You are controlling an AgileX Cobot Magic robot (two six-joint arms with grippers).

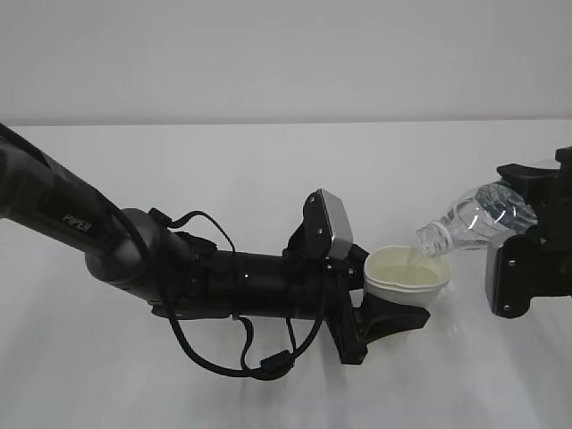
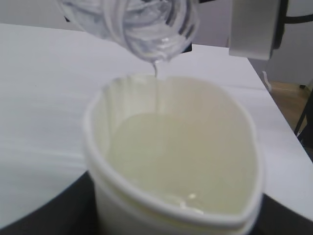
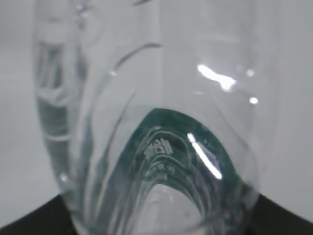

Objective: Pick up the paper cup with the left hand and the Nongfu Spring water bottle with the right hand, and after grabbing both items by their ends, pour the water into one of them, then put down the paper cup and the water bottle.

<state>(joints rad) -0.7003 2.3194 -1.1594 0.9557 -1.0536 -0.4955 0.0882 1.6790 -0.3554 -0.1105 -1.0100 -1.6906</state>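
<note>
Both pickups done: left hand clamps the paper cup, right hand grips the tilted Nongfu Spring water bottle; water trickling in; setting both down remains

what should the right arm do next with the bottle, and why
Probably hold the tilt briefly, then level off. The water bottle is tipped neck-down over the paper cup, a thin stream of water runs into it, and the cup already looks well filled, squeezed oval by the left hand.
</note>
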